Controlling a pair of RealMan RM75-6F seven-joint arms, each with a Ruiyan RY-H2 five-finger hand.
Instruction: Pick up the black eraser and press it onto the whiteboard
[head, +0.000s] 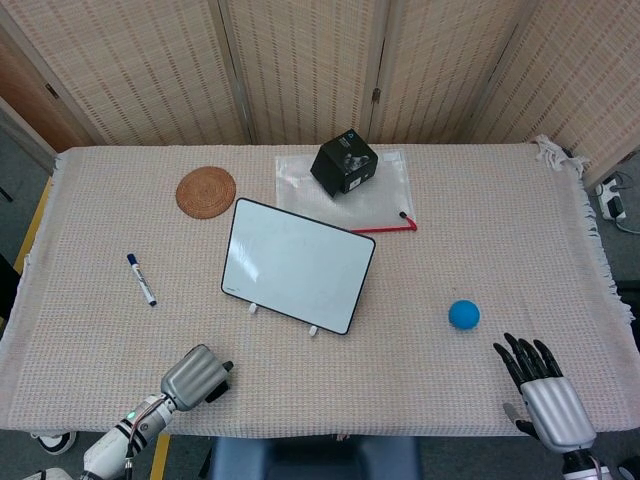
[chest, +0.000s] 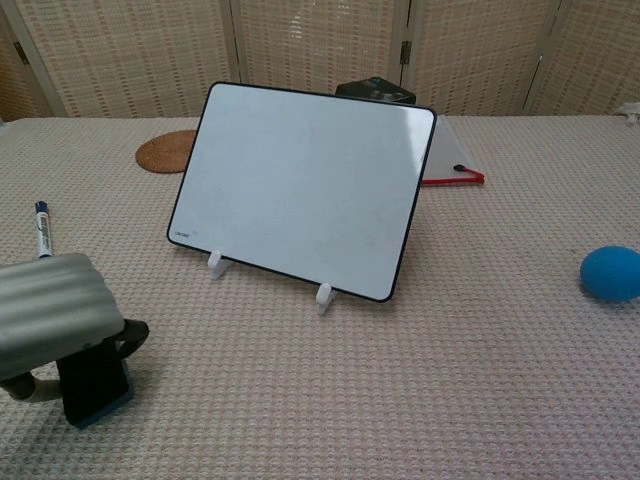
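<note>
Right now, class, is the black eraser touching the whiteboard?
No: in the chest view the black eraser sits under the left hand, well apart from the whiteboard.

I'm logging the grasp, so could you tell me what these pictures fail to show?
- Black eraser: head view, almost all under the left robot hand; chest view, top covered, so finger contact unclear.
- Right robot hand: absent from chest view; wrist cut by head view's bottom edge.
- Black box label: too small.

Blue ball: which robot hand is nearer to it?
Right. The right robot hand lies just below and right of the blue ball; the left robot hand is far across the table, on the black eraser.
</note>
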